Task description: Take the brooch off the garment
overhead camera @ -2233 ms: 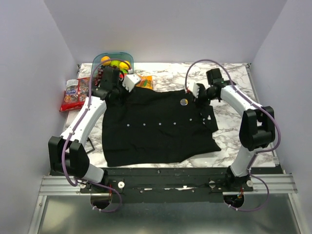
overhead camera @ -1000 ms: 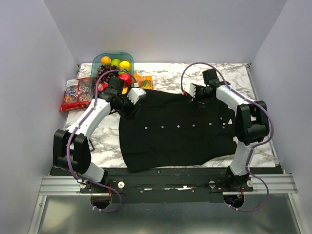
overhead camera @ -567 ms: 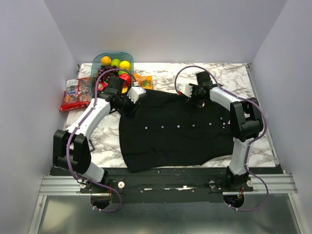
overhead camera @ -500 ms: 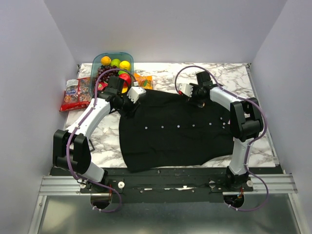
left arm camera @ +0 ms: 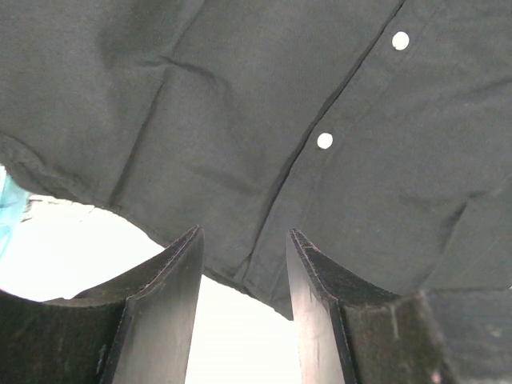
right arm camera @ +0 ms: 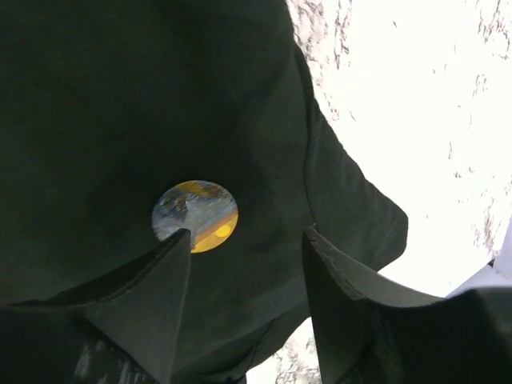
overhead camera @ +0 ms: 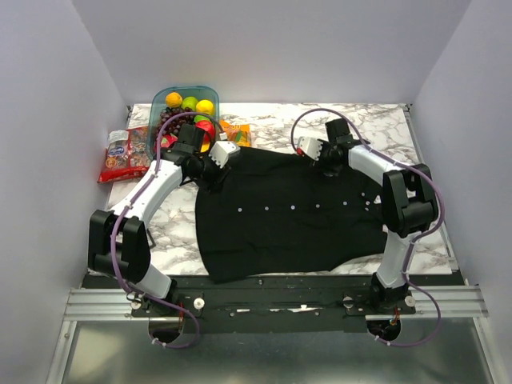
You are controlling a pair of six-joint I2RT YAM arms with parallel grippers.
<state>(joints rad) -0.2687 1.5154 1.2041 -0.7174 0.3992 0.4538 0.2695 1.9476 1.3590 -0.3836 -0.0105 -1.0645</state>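
Note:
The garment [overhead camera: 296,212], a black shirt with tiny white buttons [overhead camera: 293,207], lies spread on the marble table. The brooch [right arm camera: 198,210], a round silvery disc with a yellow band, shows clearly only in the right wrist view, pinned on the dark cloth. My right gripper [right arm camera: 246,240] [overhead camera: 322,164] hovers open at the shirt's far edge, its left fingertip [right arm camera: 174,254] overlapping the brooch's lower edge. My left gripper [left arm camera: 242,240] [overhead camera: 214,170] is open at the shirt's far left corner. The cloth's hem [left arm camera: 248,280] runs across its tips, two buttons [left arm camera: 324,141] beyond.
A teal bowl of fruit [overhead camera: 186,104] stands at the back left, with a red snack packet [overhead camera: 124,154] to its left and an orange packet [overhead camera: 236,132] beside the collar. Bare marble table [overhead camera: 376,120] lies behind and right of the shirt.
The shirt slid right and the brooch went under the right gripper. Over the last second the right gripper swung left, then slightly back, its jaws narrowing a little. The left arm moved right and lower, then stayed put until just now.

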